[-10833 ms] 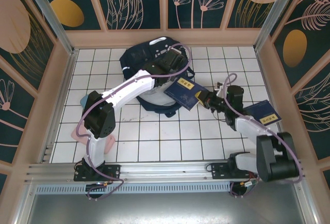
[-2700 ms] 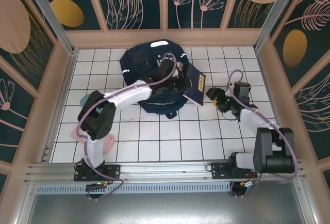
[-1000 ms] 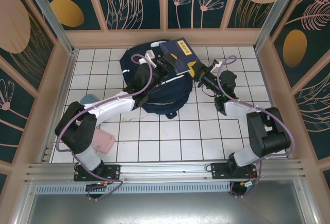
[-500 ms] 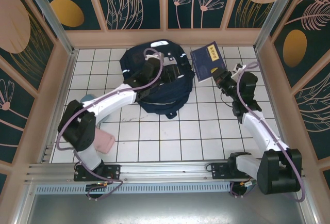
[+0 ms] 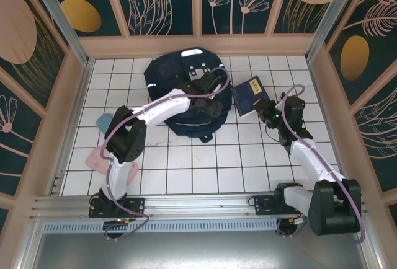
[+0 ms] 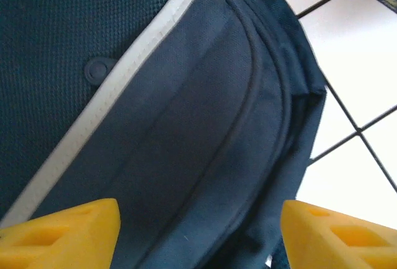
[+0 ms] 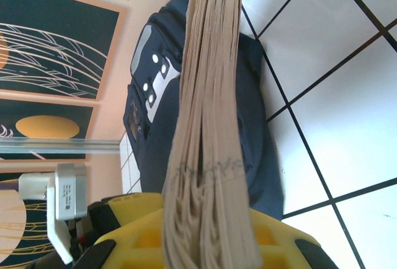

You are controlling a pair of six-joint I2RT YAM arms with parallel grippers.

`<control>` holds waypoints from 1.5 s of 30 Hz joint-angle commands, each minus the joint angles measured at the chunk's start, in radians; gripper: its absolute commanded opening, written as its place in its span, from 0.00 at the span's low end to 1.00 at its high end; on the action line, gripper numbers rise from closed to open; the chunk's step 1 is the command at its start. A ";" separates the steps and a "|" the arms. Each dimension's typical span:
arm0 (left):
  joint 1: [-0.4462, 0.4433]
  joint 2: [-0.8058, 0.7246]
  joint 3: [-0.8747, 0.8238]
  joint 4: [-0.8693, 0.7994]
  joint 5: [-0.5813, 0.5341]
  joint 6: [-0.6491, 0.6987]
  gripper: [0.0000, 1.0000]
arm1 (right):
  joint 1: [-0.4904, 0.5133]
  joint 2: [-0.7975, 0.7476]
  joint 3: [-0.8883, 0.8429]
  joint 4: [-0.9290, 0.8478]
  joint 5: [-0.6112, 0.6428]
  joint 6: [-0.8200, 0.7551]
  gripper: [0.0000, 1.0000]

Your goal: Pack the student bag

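One student bag lies on the one white-tiled counter; one dark-blue book is beside it; the loose small items at the left number two, one pale blue piece and one pink piece, the pink one partly hidden; the robot arms number two, one left arm and one right arm; the left wrist view shows two yellow fingers; the bag's fabric there carries one pale stripe.
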State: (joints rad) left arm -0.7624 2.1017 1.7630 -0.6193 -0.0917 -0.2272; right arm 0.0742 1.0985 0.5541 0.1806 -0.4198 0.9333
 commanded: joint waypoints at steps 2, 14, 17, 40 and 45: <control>-0.003 0.092 0.121 -0.182 -0.124 0.056 0.68 | -0.007 -0.008 -0.003 0.044 -0.021 0.010 0.00; -0.003 0.173 0.222 -0.227 -0.170 0.069 0.64 | -0.004 -0.004 -0.002 0.037 -0.020 0.021 0.00; -0.003 0.173 0.237 -0.219 -0.246 0.053 0.54 | -0.005 0.000 -0.001 0.039 -0.025 0.022 0.00; -0.003 -0.099 0.128 0.016 -0.439 -0.041 0.00 | -0.004 -0.151 -0.011 -0.048 -0.034 -0.067 0.00; -0.002 -0.161 0.070 0.152 -0.472 -0.065 0.00 | -0.001 -0.143 -0.018 0.016 -0.145 -0.062 0.01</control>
State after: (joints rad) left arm -0.7704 2.0056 1.8481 -0.6254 -0.4808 -0.2409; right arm 0.0738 0.9646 0.5468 0.1024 -0.4801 0.8917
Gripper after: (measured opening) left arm 0.051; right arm 0.110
